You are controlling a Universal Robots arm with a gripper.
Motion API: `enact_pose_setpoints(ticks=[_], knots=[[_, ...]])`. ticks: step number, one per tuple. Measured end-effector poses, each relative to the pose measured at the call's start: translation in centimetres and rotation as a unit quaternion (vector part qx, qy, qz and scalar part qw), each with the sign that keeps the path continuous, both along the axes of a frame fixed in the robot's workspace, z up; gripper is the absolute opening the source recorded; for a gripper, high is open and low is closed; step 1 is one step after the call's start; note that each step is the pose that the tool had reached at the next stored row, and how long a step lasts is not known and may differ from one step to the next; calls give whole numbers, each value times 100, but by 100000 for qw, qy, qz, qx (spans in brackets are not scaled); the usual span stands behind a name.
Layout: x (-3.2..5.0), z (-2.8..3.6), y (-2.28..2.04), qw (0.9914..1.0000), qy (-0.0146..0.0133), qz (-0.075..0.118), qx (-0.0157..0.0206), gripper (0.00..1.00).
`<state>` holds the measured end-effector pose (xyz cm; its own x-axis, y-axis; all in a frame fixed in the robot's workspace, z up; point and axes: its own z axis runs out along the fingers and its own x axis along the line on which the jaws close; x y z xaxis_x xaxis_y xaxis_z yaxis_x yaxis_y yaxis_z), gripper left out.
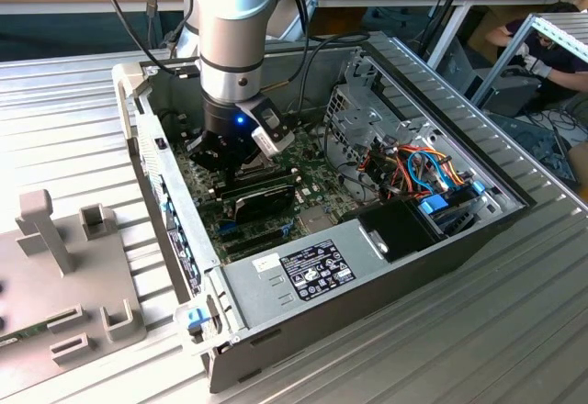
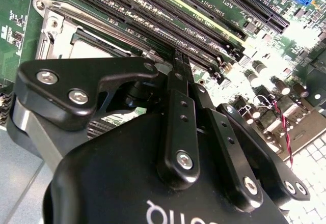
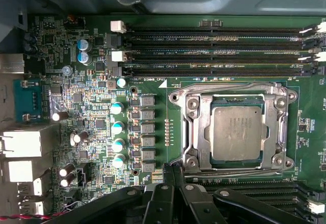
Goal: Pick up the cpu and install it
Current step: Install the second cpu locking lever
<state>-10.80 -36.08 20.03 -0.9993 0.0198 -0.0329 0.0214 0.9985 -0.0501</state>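
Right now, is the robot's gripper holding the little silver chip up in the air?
No, the cpu lies flat inside the socket frame on the motherboard, apart from the gripper.

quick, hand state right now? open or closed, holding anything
hand: fingers pressed together, shut, nothing visible between them; it hangs over the motherboard beside the socket, where the cpu sits.

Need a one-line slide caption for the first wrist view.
Gripper above the motherboard, cpu seated in its socket frame.
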Motion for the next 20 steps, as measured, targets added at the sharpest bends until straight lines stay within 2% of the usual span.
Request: enact_pose_setpoints(ticks=[14, 20], knots=[[0, 3, -3, 100000, -7, 1, 7, 11], [0, 58, -3, 100000, -5, 2, 9, 11]])
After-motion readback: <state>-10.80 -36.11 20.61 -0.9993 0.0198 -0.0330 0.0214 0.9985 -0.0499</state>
